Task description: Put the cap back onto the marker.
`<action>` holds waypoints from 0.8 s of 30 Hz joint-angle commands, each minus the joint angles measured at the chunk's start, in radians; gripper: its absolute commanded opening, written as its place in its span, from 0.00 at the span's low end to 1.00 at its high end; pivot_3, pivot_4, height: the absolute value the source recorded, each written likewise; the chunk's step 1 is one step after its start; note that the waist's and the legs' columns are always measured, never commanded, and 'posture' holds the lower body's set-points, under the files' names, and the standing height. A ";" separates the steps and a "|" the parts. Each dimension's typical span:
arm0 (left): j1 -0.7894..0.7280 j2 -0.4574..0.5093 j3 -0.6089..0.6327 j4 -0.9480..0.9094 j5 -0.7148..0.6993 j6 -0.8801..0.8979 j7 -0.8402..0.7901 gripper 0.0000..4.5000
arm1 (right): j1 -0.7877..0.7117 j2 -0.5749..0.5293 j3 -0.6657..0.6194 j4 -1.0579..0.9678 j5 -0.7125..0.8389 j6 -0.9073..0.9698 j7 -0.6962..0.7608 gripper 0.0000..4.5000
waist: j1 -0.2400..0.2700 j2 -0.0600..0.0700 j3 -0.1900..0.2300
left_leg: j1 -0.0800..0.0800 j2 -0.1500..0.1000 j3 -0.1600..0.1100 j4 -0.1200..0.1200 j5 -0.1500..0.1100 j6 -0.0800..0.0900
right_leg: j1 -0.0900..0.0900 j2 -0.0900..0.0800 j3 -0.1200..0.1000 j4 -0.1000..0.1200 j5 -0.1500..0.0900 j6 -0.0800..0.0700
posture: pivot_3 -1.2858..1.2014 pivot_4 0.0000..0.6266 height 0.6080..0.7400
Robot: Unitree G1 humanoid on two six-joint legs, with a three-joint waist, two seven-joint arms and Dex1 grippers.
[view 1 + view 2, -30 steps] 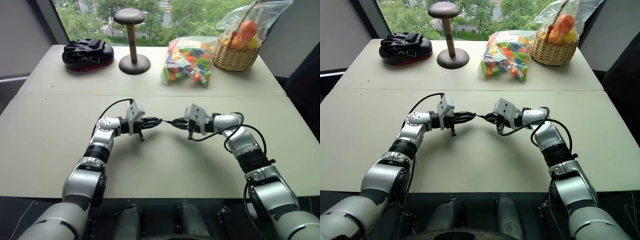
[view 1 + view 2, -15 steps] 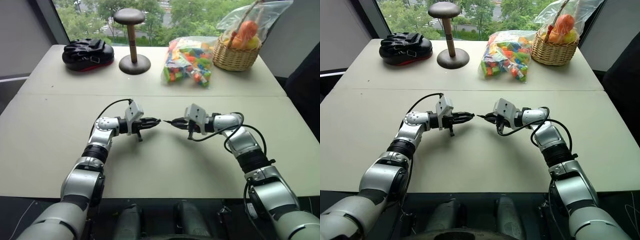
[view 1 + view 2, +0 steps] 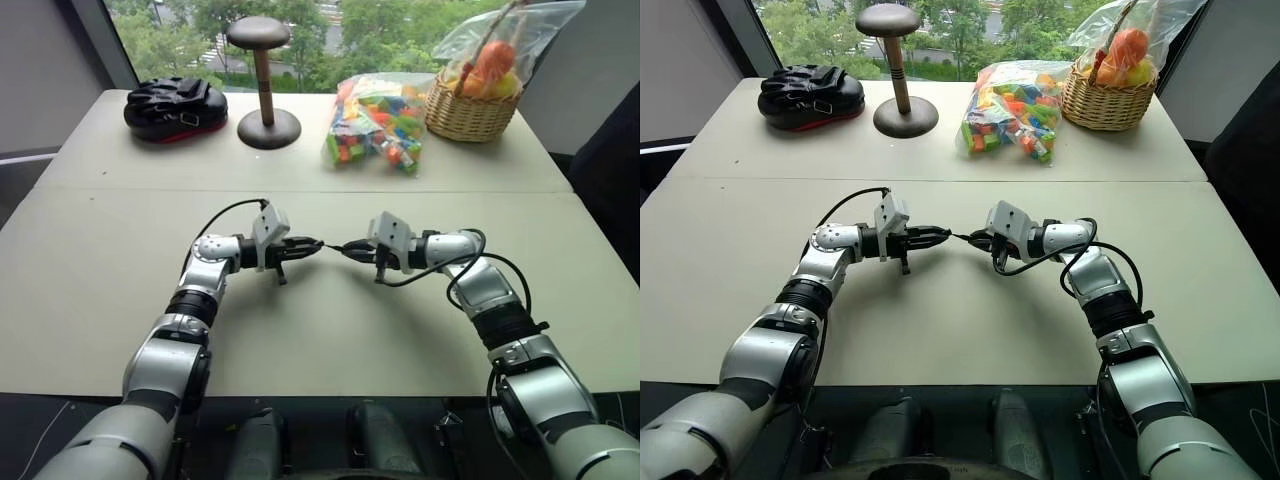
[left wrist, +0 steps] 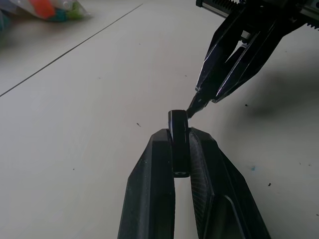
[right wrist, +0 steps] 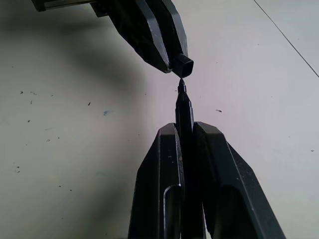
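pale table by a bright window, with clutter along the far edge

you have a cream table [image 3: 300, 330] in front of you, its top split by a thin seam [image 3: 130, 189] that runs straight across. along the far edge you see a black padded mitt with red trim [image 3: 175, 105], a dark wooden stand with a round base and mushroom top [image 3: 264, 80], a clear bag of coloured blocks [image 3: 378, 120] and a wicker basket [image 3: 472, 112] holding orange and yellow items under clear plastic. behind them a window [image 3: 300, 30] gives daylight and green trees. a grey wall [image 3: 40, 80] stands on your left, a pale wall [image 3: 590, 70] on your right, with a dark shape [image 3: 615, 170] beside the table there.
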 commanded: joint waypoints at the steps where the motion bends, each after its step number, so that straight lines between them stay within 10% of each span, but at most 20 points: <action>1: -0.012 0.019 0.004 -0.024 -0.009 -0.011 -0.006 0.01 | -0.011 -0.001 -0.008 -0.023 0.004 -0.014 -0.002 0.00 | 0.000 0.000 0.000 | 0.000 0.000 0.000 0.000 0.000 0.000 | 0.000 0.000 0.000 0.000 0.000 0.000 | 0.52 0.24 1.00; 24: -0.012 -0.003 -0.026 -0.018 0.000 -0.021 -0.013 0.01 | -0.004 0.011 0.000 -0.070 0.010 0.004 0.004 0.00 | 0.000 0.000 0.000 | 0.000 0.000 0.000 0.000 0.000 0.000 | 0.000 0.000 0.000 0.000 0.000 0.000 | 0.52 0.24 1.00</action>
